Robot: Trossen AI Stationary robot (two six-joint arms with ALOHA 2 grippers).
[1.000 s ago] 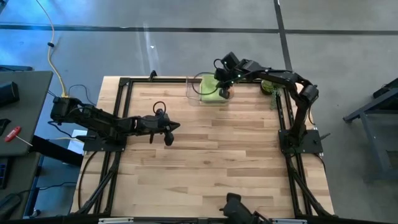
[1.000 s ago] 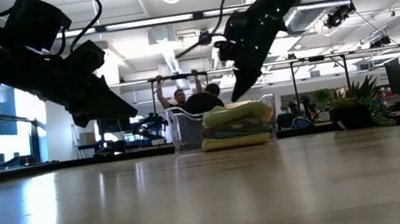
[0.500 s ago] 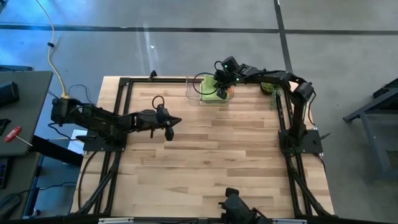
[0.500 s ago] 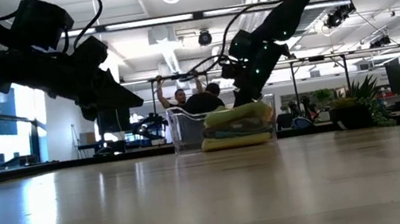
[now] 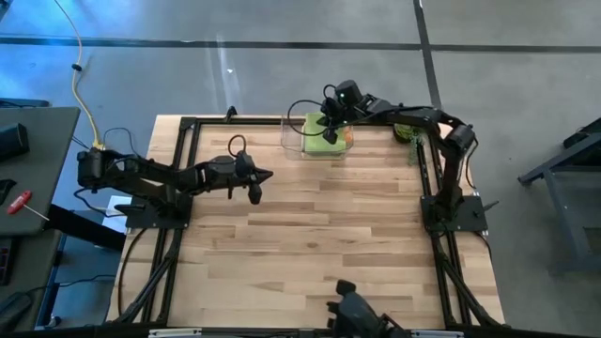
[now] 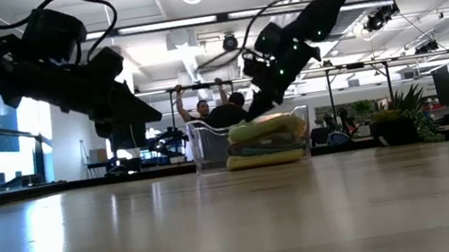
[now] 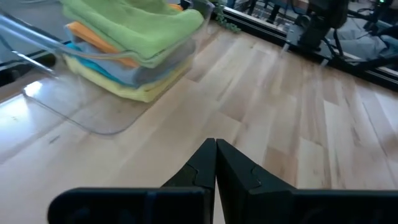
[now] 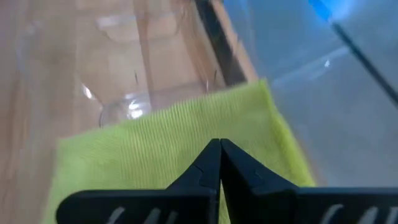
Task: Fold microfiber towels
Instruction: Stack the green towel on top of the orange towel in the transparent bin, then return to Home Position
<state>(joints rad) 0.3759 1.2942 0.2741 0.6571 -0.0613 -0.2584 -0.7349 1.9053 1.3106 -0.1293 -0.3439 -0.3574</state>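
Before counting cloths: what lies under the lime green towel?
Under the lime green towel the stack shows orange, teal, grey and yellow edges; their covered middles are hidden.

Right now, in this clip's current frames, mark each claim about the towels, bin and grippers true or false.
1. The lime green microfiber towel lies on top of the stack. True.
2. The stack sits in the clear plastic bin at the table's far edge. True.
3. The left gripper is shut on the yellow microfiber towel. False: it is shut on nothing, over bare wooden table, apart from the bin.
4. The right gripper hangs over the lime green towel with fingers shut. True.
5. The orange microfiber towel lies spread on the table outside the bin. False: it is in the stack, just under the lime green towel.
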